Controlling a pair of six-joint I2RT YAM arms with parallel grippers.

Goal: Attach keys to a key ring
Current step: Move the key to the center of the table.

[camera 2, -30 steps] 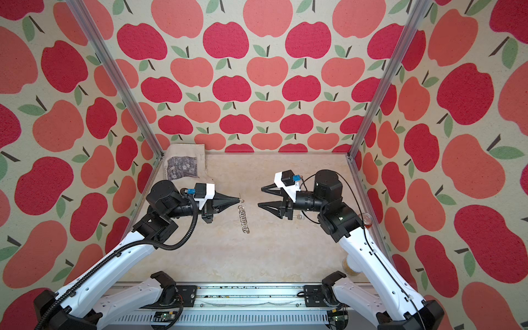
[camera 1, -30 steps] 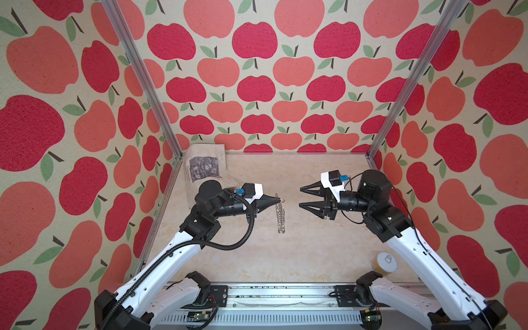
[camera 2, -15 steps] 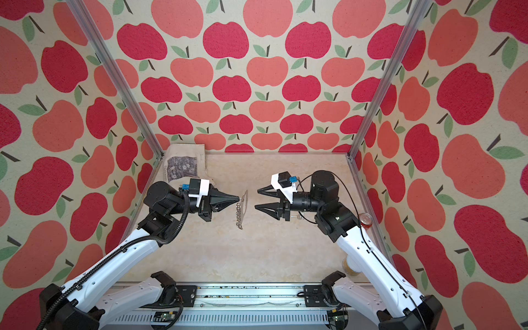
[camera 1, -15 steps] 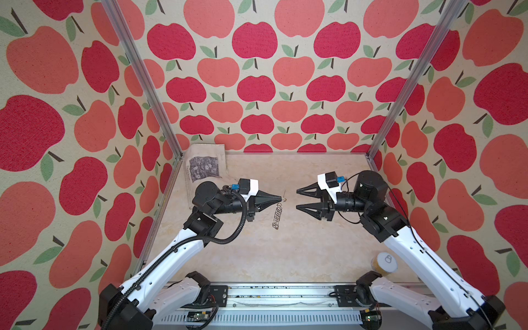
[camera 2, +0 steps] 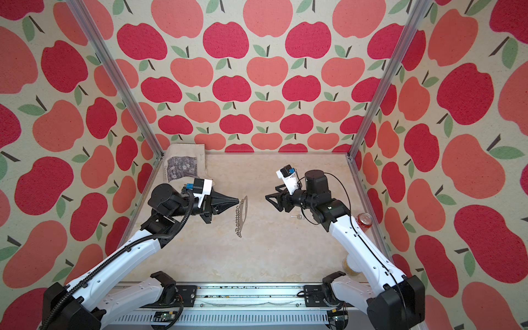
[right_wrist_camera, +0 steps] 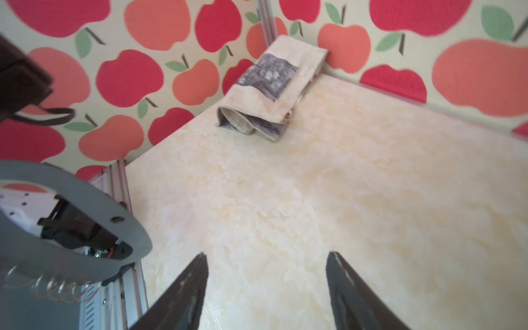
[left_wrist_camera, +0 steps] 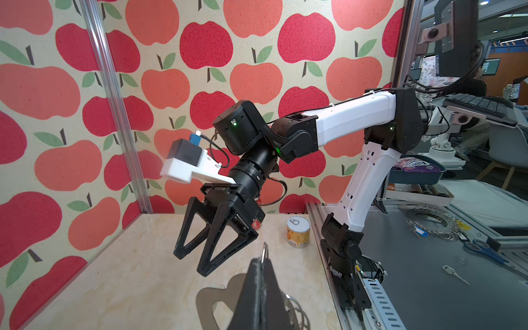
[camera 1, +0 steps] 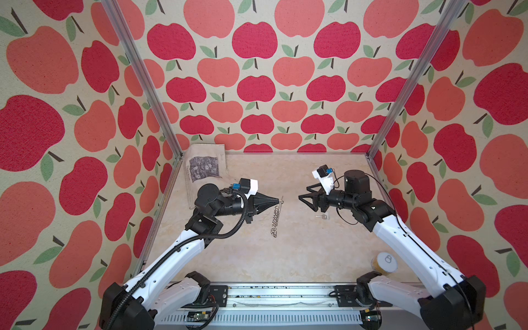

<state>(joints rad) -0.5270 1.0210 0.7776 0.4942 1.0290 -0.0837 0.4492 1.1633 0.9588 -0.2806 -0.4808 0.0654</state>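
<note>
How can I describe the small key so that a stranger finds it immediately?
Look at the beige marbled table, then at the open right gripper above it. On the tabletop just under that gripper lies the key: tiny, flat, silver with a pale head, far smaller than the upright yellow can.

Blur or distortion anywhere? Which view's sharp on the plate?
Right wrist view: soft, flat grey D-shaped metal plate with wire rings smeared at the edge. Both top views: sharp, evenly lit, plate crisp. Left wrist view: aluminium frame post bows, wide-angle.
</note>
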